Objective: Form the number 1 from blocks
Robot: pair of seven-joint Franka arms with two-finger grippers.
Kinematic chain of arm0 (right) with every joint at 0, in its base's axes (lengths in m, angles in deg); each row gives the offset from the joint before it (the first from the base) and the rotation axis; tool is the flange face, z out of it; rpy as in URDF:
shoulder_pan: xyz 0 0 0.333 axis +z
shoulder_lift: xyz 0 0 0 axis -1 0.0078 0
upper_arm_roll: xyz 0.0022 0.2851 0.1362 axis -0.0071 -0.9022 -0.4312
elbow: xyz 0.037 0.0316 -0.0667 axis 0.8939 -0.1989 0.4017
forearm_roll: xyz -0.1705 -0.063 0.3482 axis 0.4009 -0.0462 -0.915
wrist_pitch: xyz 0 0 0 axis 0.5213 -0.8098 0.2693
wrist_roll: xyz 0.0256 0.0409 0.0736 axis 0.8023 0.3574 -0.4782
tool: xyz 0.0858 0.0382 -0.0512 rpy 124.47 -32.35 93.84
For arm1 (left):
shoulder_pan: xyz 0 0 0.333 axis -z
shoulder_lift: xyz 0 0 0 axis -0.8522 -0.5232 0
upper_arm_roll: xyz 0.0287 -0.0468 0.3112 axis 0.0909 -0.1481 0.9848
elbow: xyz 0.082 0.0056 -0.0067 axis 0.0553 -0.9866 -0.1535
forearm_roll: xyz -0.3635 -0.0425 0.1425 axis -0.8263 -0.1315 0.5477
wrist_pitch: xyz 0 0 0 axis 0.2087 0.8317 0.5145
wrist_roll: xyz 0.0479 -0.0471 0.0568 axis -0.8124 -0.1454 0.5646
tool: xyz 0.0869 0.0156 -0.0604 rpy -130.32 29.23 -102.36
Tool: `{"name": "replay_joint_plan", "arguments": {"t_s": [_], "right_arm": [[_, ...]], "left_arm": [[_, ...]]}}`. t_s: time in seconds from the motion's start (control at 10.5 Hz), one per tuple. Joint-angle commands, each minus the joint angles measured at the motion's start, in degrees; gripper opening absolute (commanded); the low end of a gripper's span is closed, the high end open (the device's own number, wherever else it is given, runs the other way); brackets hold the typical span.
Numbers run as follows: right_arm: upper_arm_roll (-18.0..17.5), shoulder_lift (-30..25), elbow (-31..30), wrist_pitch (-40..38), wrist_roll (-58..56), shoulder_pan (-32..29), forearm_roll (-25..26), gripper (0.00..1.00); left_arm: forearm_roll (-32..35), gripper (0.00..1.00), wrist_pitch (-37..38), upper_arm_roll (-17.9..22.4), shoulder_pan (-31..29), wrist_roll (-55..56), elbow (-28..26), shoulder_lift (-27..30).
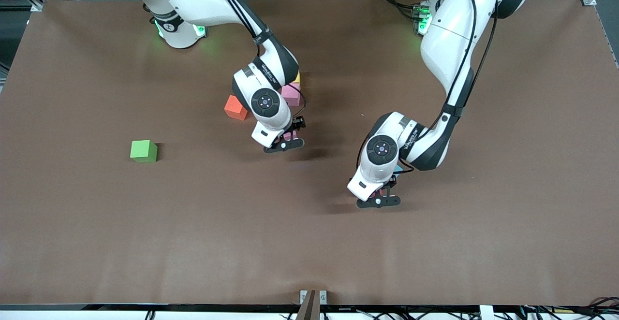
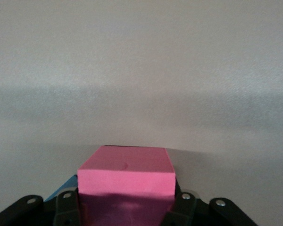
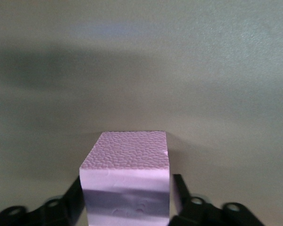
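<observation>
The brown bench [image 1: 96, 223] holds a green block [image 1: 143, 150], a red block [image 1: 235, 108] and a pale pink block [image 1: 291, 94] near its middle. The right gripper [image 1: 284, 145] fingers [image 3: 180, 188] are closing around a pale pink block [image 3: 127, 181]. The left gripper [image 1: 378, 201] fingers [image 2: 66, 203] squeeze a bright pink block [image 2: 126, 181]; a blue block [image 2: 61, 190] peeks out beside it.
</observation>
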Motion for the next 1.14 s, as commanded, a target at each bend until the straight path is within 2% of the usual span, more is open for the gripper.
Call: {"name": "replay_joint_plan", "arguments": {"t_s": [0.0, 0.28, 0.76, 1.04], "right_arm": [[-0.18, -1.01, 0.46, -2.75, 0.85, -0.55, 0.06, 0.31], [-0.70, -4.79, -3.22, -5.67, 3.47, 0.58, -0.11, 0.32], [-1.41, -4.36, -3.76, -6.02, 9.80, 3.83, -0.20, 0.34], [-1.50, -4.71, -5.96, -5.49, 10.78, 4.28, -0.11, 0.39]], "left_arm": [[0.53, 0.00, 4.03, 0.12, 0.11, 2.22, -0.32, 2.54], [-1.23, 0.00, 5.97, -0.40, -0.07, 2.40, -0.23, 3.78], [-1.23, 0.00, 5.98, -0.49, 0.02, 4.16, -0.23, 3.86], [-1.32, 0.00, 5.98, -0.58, 0.11, 4.16, -0.23, 3.78]]}}
